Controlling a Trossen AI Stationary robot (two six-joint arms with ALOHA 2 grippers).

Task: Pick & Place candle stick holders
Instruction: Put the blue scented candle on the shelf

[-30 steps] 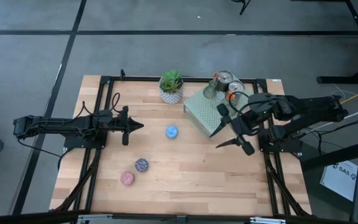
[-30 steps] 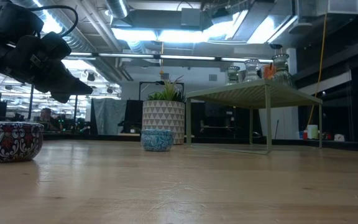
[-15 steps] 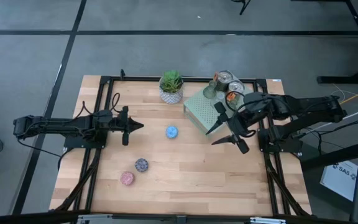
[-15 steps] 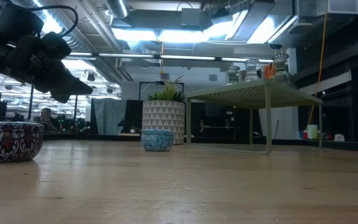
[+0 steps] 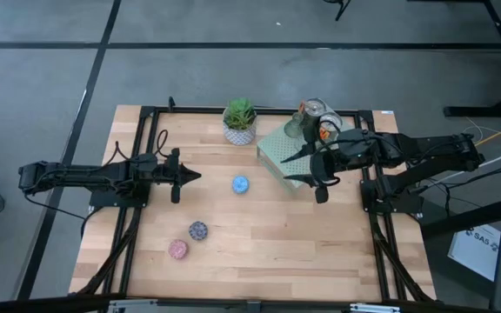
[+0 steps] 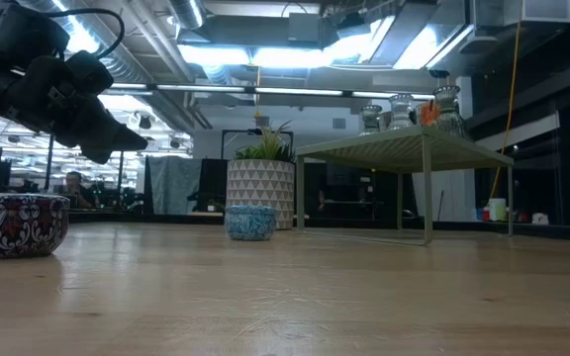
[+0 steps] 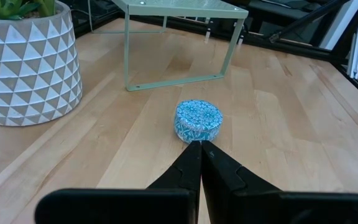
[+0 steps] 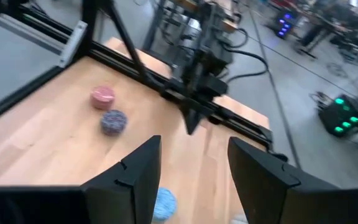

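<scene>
Wooden bench [image 5: 259, 235] below, the empty right claw [image 5: 296, 169] hangs half-open just right of the blue holder [image 5: 240, 184], while the closed left claw [image 5: 197, 176] waits leftward.

The left gripper [image 7: 200, 147], fingers pressed together, points at the blue holder [image 7: 197, 121]; potted plant [image 7: 27, 62] nearby.

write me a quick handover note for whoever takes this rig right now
Left pincer: shut, empty, waiting at the table's left side, pointed at the blue holder.
Right pincer: open, empty, over the near edge of the green rack.
Holders: shiny silver ones and a clear one sit on the rack's far end. Blue holder mid-table, purple mosaic and pink at front left.
Done: several holders already on the rack.
Left: blue, purple and pink look like the ones left to move.
</scene>
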